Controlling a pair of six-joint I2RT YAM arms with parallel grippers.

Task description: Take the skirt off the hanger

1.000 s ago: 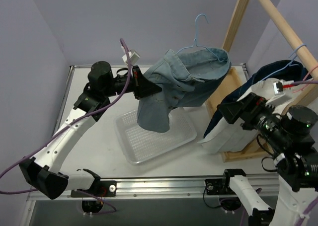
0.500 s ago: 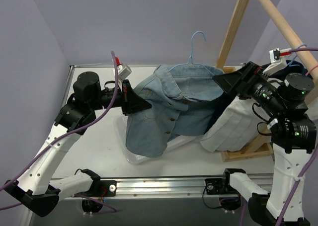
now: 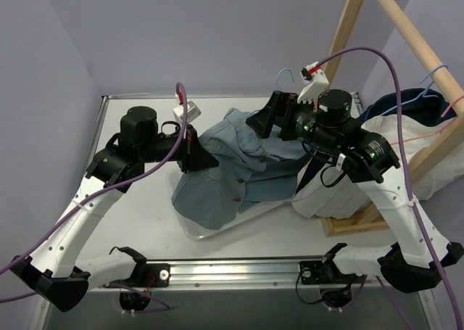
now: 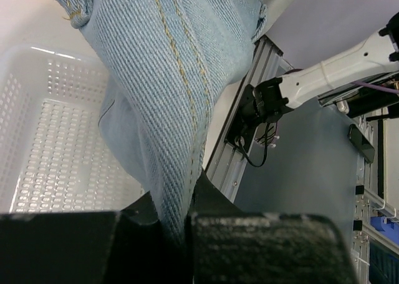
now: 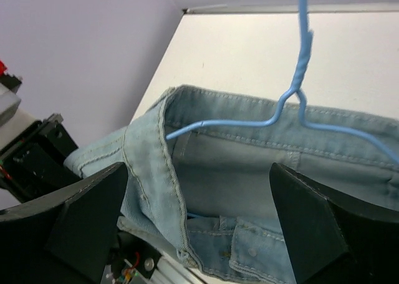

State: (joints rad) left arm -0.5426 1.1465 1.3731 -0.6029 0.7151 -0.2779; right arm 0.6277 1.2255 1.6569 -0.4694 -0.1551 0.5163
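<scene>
Skirt: one, denim, hem lying over one white tray on the surface, waistband up on one blue hanger.
Top view: left claw at its left edge, right claw at the waistband.
Left wrist: jaws clamped tight on a denim fold.
Right wrist: fingers wide apart, gripping nothing; hanger wire and waistband show ahead between them.

No legible text, label, brand or number anywhere.
</scene>
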